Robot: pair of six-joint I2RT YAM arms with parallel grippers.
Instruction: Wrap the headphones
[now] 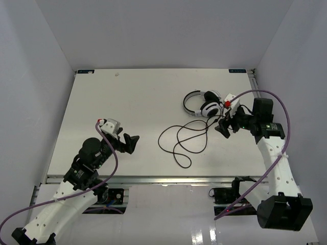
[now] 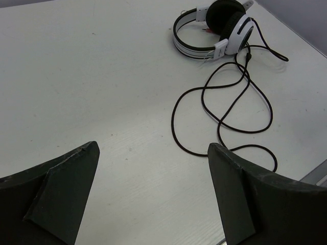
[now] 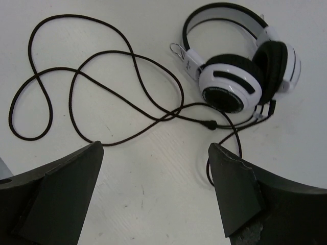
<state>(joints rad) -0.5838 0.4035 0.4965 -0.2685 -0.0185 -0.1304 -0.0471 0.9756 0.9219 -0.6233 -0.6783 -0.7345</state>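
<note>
The headphones [image 1: 203,104] lie on the white table at the right back, with white cups, black pads and a black-and-white headband. Their thin black cord [image 1: 181,140] sprawls in loose loops toward the table's middle. They also show in the left wrist view [image 2: 217,28] and the right wrist view [image 3: 240,76], with the cord [image 3: 102,76] spread to the left. My right gripper [image 1: 225,124] is open and empty, just right of the headphones, above bare table beside the cord. My left gripper [image 1: 129,143] is open and empty at the left, well apart from the cord.
The white table [image 1: 127,102] is walled by white panels at the back and both sides. A metal rail [image 1: 153,178] runs along its near edge. Thick purple cables [image 1: 276,102] loop off both arms.
</note>
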